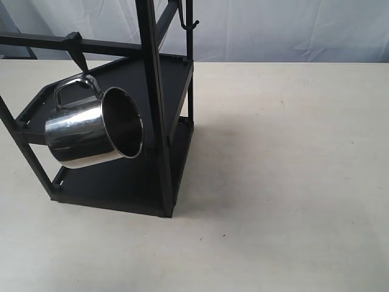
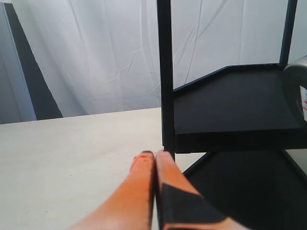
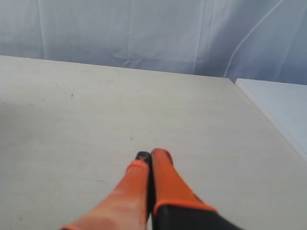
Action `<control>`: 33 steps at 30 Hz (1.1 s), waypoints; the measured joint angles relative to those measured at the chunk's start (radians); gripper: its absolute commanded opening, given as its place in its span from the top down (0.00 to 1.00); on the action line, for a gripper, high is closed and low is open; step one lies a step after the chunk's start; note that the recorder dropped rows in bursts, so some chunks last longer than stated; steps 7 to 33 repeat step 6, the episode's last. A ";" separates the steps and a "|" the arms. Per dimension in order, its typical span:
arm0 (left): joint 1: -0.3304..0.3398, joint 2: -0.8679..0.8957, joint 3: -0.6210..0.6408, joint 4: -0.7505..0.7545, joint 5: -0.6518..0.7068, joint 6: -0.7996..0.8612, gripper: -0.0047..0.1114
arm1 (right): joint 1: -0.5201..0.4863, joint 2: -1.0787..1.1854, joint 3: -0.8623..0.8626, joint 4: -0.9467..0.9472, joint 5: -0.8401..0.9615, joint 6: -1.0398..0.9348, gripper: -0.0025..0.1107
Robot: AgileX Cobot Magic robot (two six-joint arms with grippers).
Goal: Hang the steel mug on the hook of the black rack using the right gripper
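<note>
The steel mug point(image 1: 94, 131) hangs by its looped handle point(image 1: 74, 90) on the hook point(image 1: 78, 56), a black spike-like peg pointing down from the horizontal bar point(image 1: 36, 41) of the black rack point(image 1: 155, 109). The mug tilts, its open mouth turned toward the exterior camera and to the right, its body in front of the rack's upper shelf point(image 1: 115, 73). The rack stands on the pale table point(image 1: 285, 182). A thin curved wire hook point(image 1: 187, 24) sits higher on a rear post. The right end effector point(image 3: 150, 155) has its orange pads pressed together, empty, over bare table well away from the rack. The left end effector point(image 2: 154, 154) is likewise closed on nothing, its tips apparently just beside a rack post point(image 2: 165, 72)
</note>
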State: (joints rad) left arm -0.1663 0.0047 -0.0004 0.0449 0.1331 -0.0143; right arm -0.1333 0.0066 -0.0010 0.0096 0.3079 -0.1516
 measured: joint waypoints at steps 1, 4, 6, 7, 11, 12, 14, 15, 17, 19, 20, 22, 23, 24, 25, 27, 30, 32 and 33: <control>0.000 0.000 0.000 0.000 0.000 0.000 0.95 | 0.000 0.000 0.000 -0.042 -0.002 0.053 0.98; 0.000 0.000 0.000 0.000 0.000 0.000 0.95 | 0.000 0.000 0.000 -0.158 -0.006 0.200 0.98; 0.000 0.000 0.000 0.000 0.000 0.000 0.95 | 0.000 0.000 0.000 -0.174 -0.008 0.225 0.98; 0.000 0.000 0.000 0.000 0.000 0.000 0.95 | 0.000 0.000 0.000 -0.174 -0.008 0.225 0.98; 0.000 0.000 0.000 0.000 0.000 0.000 0.95 | 0.000 0.000 0.000 -0.174 -0.008 0.225 0.98; 0.000 0.000 0.000 0.000 0.000 0.000 0.95 | 0.000 0.000 0.000 -0.174 -0.008 0.225 0.98; 0.000 0.000 0.000 0.000 0.000 0.000 0.95 | 0.000 0.000 0.000 -0.174 -0.008 0.225 0.98; 0.000 0.000 0.000 0.000 0.000 0.000 0.95 | 0.000 0.000 0.000 -0.174 -0.008 0.225 0.98; 0.000 0.000 0.000 0.000 0.000 0.000 0.95 | 0.000 0.000 0.000 -0.174 -0.008 0.225 0.98; 0.000 0.000 0.000 0.000 0.000 0.000 0.95 | 0.000 0.000 0.000 -0.174 -0.008 0.225 0.98; 0.000 0.000 0.000 0.000 0.000 0.000 0.95 | 0.000 0.000 0.000 -0.174 -0.008 0.225 0.98; 0.000 0.000 0.000 0.000 0.000 0.000 0.95 | 0.000 0.000 0.000 -0.174 -0.008 0.225 0.98; 0.000 0.000 0.000 0.000 0.000 0.000 0.95 | 0.000 0.000 0.000 -0.174 -0.008 0.225 0.98; 0.000 0.000 0.000 0.000 0.000 0.000 0.95 | 0.000 0.000 0.000 -0.174 -0.008 0.225 0.98; 0.000 0.000 0.000 0.000 0.000 0.000 0.95 | 0.000 0.000 0.000 -0.174 -0.008 0.225 0.98; 0.000 0.000 0.000 0.000 0.000 0.000 0.95 | 0.000 0.000 0.000 -0.174 -0.008 0.225 0.98; 0.000 0.000 0.000 0.000 0.000 0.000 0.95 | 0.000 0.000 0.000 -0.174 -0.008 0.225 0.98; 0.000 0.000 0.000 0.000 0.000 0.000 0.95 | 0.000 0.000 0.000 -0.174 -0.008 0.225 0.98; 0.000 0.000 0.000 0.000 0.000 0.000 0.95 | 0.000 0.000 0.000 -0.174 -0.008 0.225 0.98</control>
